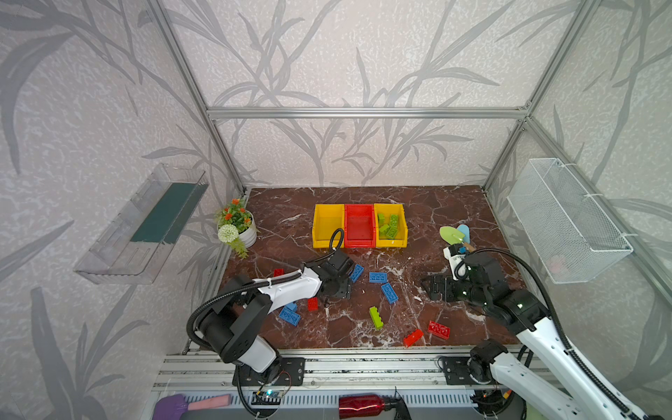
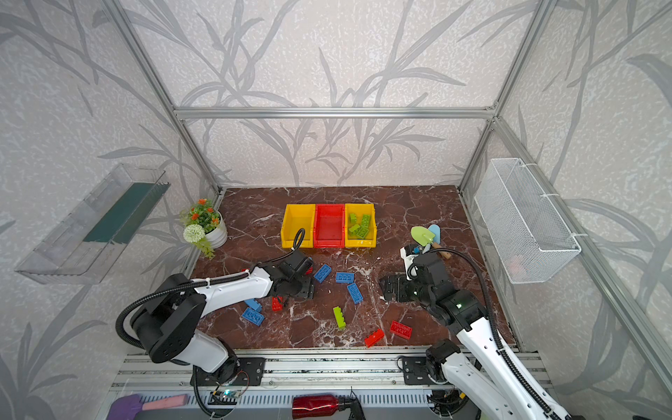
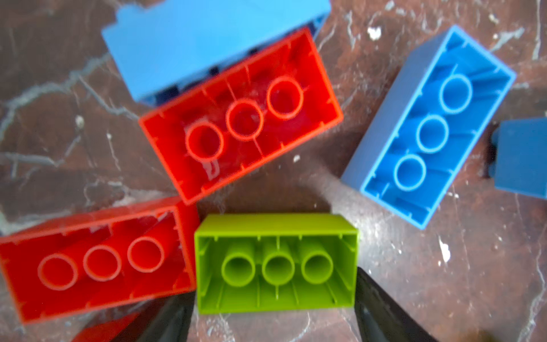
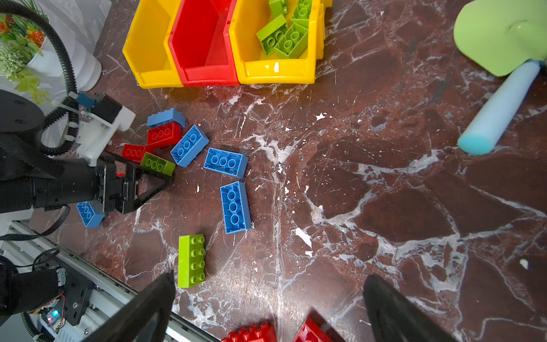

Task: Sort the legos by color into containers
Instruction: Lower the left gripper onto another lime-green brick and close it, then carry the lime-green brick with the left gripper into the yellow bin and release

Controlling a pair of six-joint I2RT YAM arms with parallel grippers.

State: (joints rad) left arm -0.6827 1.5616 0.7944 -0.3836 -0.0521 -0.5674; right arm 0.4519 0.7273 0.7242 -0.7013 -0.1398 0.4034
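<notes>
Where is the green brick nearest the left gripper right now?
In the left wrist view the green brick lies hollow side up between the fingers of the left gripper, beside a red brick.

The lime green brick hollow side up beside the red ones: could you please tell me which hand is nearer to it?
Left. The left hand has its fingers against both ends of the lime green brick; the right hand hangs open well away from it.

On the dark marble table (image 1: 429, 211) a row of three bins (image 1: 359, 222), yellow, red, yellow, is placed at the back, a flower pot (image 1: 249, 237) at the left, a green shovel (image 1: 451, 234) at the right. Blue, red and green bricks (image 1: 378, 277) are scattered in front.
</notes>
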